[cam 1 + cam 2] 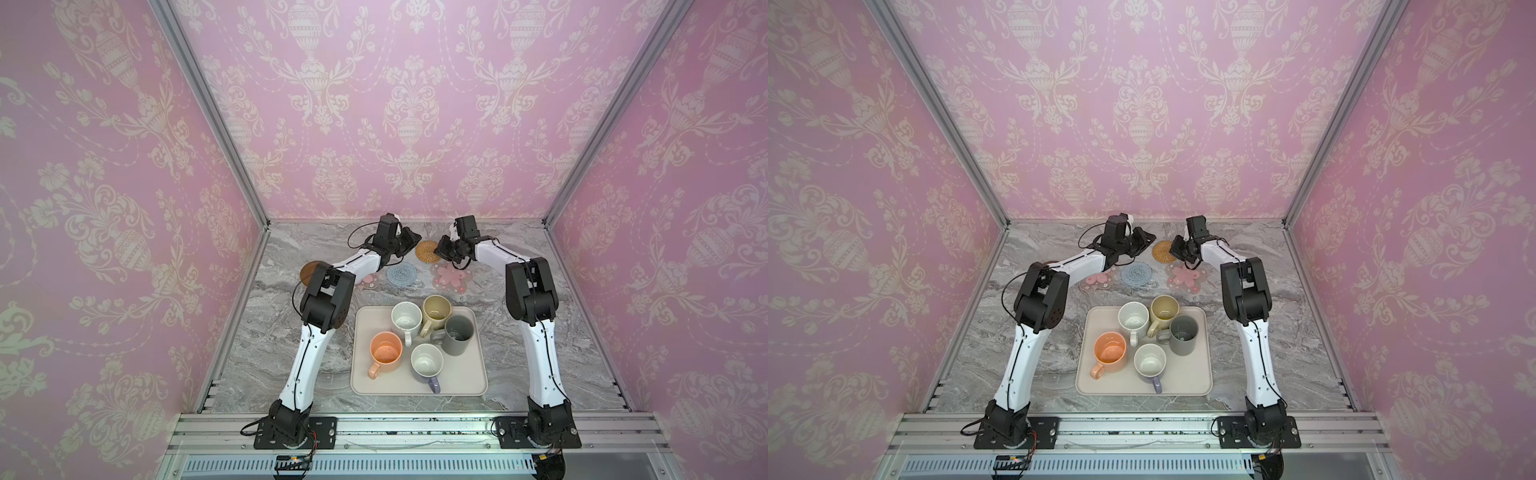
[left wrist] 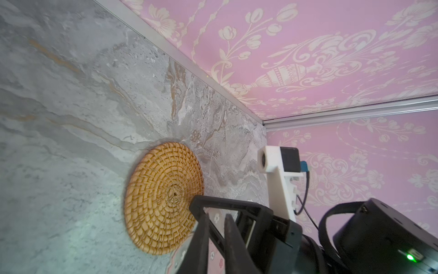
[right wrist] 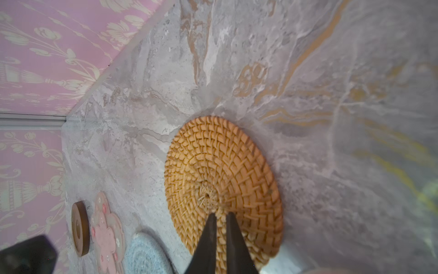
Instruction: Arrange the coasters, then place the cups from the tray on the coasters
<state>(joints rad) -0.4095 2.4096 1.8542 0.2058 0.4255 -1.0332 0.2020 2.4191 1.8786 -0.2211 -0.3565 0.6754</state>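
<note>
While the right jaws are nearly shut over the middle of the rattan coaster (image 3: pixel 220 170), that mat lies at the far middle of the grey marble worktop (image 1: pixel 291 353), in both top views between the two wrists. The left jaws hover by its other side, drawn nearly together with only a slim gap and nothing between them.

Nearer the tray (image 1: pixel 361 386), four more mats lie flat in a row. The dark brown coaster (image 1: pixel 309 272) is furthest left, partly behind the left arm (image 1: pixel 324 299). The left pink flower coaster (image 1: pixel 370 281) is half hidden under that same arm. The blue crocheted coaster (image 1: pixel 402 275) is in the middle, and the right pink flower coaster (image 1: pixel 451 279) lies just below the right wrist.

The tray sits at the near middle, between the two arms, and carries all five cups upright. The speckled white mug (image 1: pixel 406 318) and the beige-yellow mug (image 1: pixel 436 309) stand side by side at its far edge. The dark grey mug (image 1: pixel 458 332) is close beside them on the right. The orange-peach mug (image 1: pixel 386 349) is on the left, and the lavender mug (image 1: pixel 427 361) stands nearest, its handle pointing to the near rim
</note>
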